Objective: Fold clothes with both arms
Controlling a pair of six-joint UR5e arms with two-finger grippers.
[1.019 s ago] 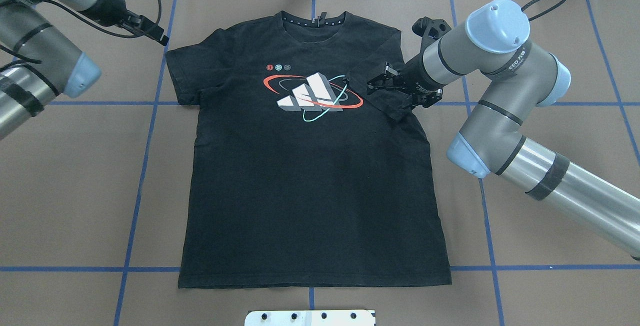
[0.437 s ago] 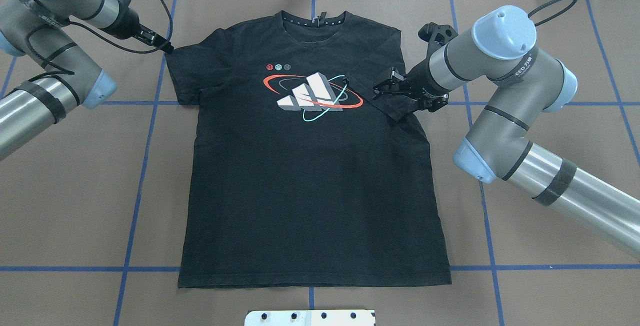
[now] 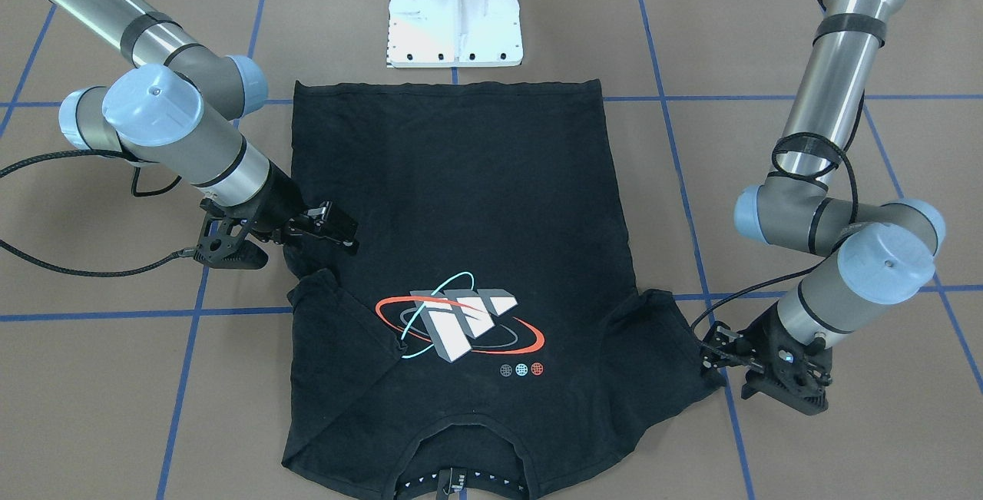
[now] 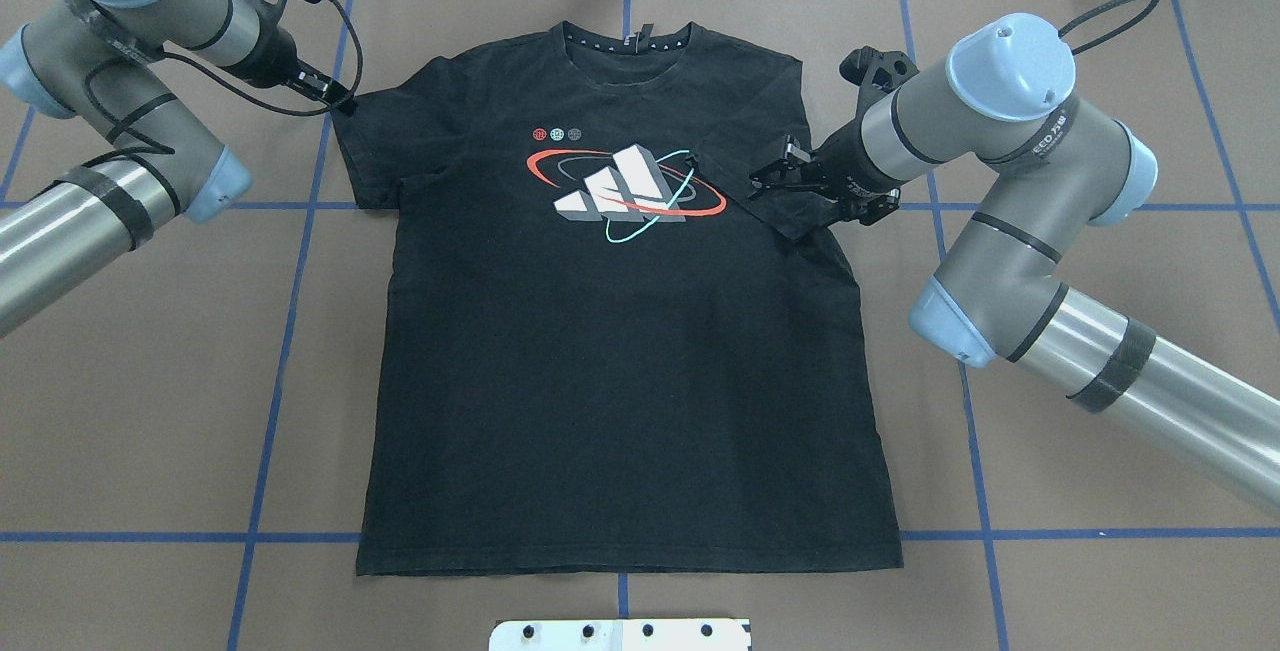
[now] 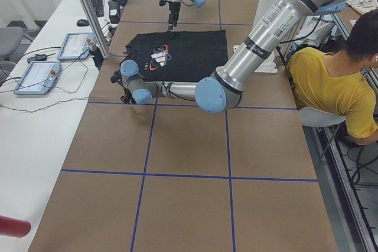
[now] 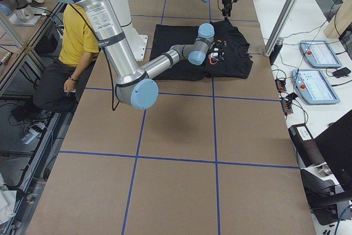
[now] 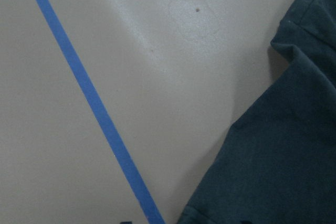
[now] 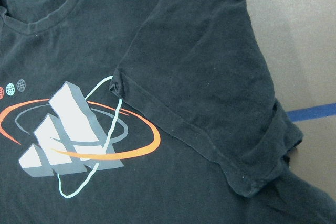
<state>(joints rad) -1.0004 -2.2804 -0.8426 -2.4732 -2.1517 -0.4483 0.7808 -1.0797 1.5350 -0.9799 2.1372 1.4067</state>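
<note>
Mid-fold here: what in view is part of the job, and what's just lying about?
Job: T-shirt, left gripper, right gripper.
Lying about: white base, blue tape, tablets on the side bench, seated person.

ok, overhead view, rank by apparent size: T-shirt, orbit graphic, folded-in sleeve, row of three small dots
1. T-shirt, by far.
2. orbit graphic and folded-in sleeve look alike; the right gripper hides part of the sleeve, so unranked.
3. row of three small dots.
</note>
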